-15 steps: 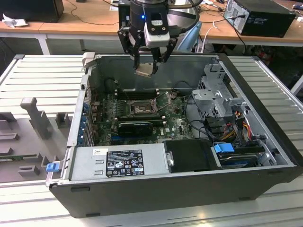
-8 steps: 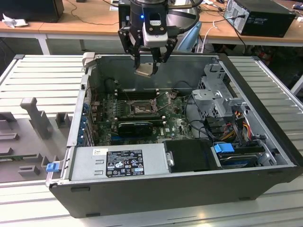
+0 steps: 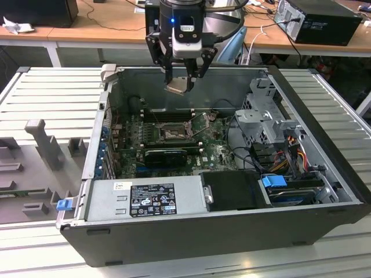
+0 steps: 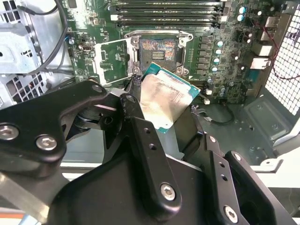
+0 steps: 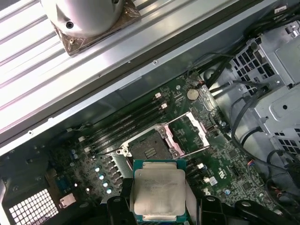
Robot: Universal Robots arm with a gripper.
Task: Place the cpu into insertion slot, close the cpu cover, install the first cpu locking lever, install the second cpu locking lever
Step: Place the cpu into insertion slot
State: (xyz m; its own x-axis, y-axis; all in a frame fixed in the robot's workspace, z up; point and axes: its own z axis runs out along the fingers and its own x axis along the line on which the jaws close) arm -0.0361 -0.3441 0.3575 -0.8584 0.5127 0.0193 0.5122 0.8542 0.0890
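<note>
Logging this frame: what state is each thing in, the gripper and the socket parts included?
gripper, jaws shut on the cpu.
cpu, held in the air, not yet seated in the insertion slot.
insertion slot, empty and uncovered.
cpu cover, swung open, off to one side of the slot.
computer case, side open, interior exposed.

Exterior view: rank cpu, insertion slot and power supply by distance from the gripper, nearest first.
1. cpu: held in the gripper.
2. insertion slot: on the motherboard, beneath the gripper.
3. power supply: grey box nearest the camera.
</note>
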